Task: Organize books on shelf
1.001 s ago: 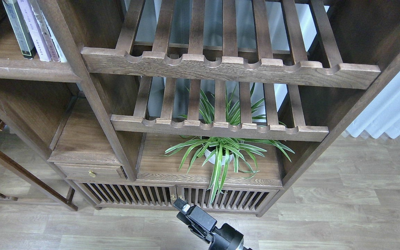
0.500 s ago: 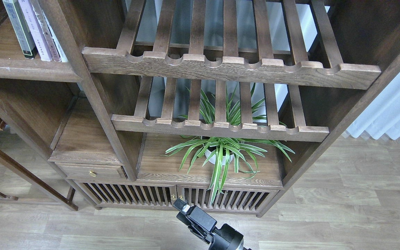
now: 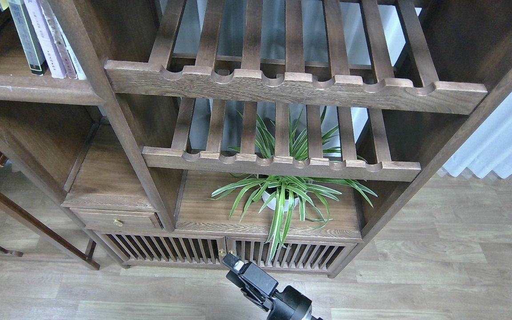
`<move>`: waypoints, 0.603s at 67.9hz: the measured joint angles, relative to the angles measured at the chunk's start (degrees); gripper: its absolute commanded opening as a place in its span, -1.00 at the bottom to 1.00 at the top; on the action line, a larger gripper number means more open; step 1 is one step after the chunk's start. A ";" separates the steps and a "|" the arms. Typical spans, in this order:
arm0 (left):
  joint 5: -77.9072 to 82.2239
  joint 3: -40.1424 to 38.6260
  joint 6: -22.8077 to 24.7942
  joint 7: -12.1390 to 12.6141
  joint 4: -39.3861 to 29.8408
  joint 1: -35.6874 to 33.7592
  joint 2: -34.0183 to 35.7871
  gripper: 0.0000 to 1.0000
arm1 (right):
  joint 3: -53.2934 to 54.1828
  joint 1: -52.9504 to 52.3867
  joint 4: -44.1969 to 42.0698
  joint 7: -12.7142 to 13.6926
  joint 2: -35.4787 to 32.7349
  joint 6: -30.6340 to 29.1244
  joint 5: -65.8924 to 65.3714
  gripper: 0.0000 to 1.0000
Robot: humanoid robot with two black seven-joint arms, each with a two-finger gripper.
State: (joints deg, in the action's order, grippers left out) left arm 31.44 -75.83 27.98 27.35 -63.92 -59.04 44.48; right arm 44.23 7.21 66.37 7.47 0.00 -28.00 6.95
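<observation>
Our one visible pincer (image 3: 237, 265) hangs low before the cabinet, touching nothing; it is open, though we cannot tell how wide. Books (image 3: 45, 40) stand upright on the shelf (image 3: 25, 86).

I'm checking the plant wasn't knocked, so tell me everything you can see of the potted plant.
The potted plant stands upright on the solid wooden ledge under the lower slatted rack. Its small white pot is mostly hidden by long, arching green-and-white striped leaves. Some leaves rise through the slats and others droop over the ledge's front edge.
</observation>
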 measured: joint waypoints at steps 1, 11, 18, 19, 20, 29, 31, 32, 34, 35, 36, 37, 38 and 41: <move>0.03 -0.04 0.00 0.00 0.12 0.00 -0.04 -0.88 | 0.01 0.00 0.00 0.00 0.00 0.00 0.00 0.99; 0.47 -0.76 0.04 0.00 1.74 0.01 -0.32 -0.89 | 0.06 0.00 -0.01 0.00 0.00 0.00 0.00 0.99; 2.82 -2.41 0.05 0.04 2.67 0.05 -0.35 -0.87 | 0.06 0.00 -0.02 0.00 0.00 0.00 0.00 0.99; 3.53 -2.86 0.05 0.06 2.88 0.05 -0.35 -0.87 | 0.06 0.00 -0.02 0.00 0.00 0.00 0.00 0.99; 4.06 -3.18 0.05 0.08 3.05 0.05 -0.35 -0.87 | 0.06 0.00 -0.02 0.00 0.00 0.00 0.00 0.99; 7.04 -4.75 0.05 0.15 4.61 0.05 -0.31 -0.87 | 0.07 0.04 -0.02 0.00 0.00 0.00 0.00 0.99; 7.24 -4.86 0.05 0.15 4.83 0.05 -0.30 -0.87 | 0.07 0.06 -0.02 0.00 0.00 0.00 0.00 0.99; 7.29 -4.90 0.05 0.15 4.90 0.07 -0.30 -0.87 | 0.07 0.07 -0.02 0.00 0.00 0.00 0.01 0.99; 7.33 -4.97 0.05 0.15 4.99 0.13 -0.30 -0.87 | 0.07 0.08 -0.02 0.00 0.00 0.00 0.03 0.99; 7.33 -4.98 0.05 0.15 5.02 0.17 -0.30 -0.87 | 0.07 0.08 -0.02 0.00 0.00 0.00 0.04 0.99; 7.33 -4.98 0.05 0.14 5.05 0.20 -0.30 -0.88 | 0.07 0.09 -0.02 0.00 0.00 0.00 0.05 0.99; 7.33 -4.98 0.05 0.12 5.08 0.23 -0.30 -0.88 | 0.07 0.10 -0.02 0.00 0.00 0.00 0.06 0.99; 7.33 -4.98 0.05 0.10 5.11 0.26 -0.35 -0.88 | 0.07 0.11 -0.02 0.00 0.00 0.00 0.07 0.99; 7.32 -4.98 0.02 -0.03 5.22 0.27 -0.75 -0.88 | 0.07 0.15 -0.02 0.00 0.00 0.00 0.08 0.99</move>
State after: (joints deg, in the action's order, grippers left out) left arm 38.76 -80.81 28.00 27.31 -58.70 -58.77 43.72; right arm 44.30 7.36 66.35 7.47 0.00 -28.00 7.02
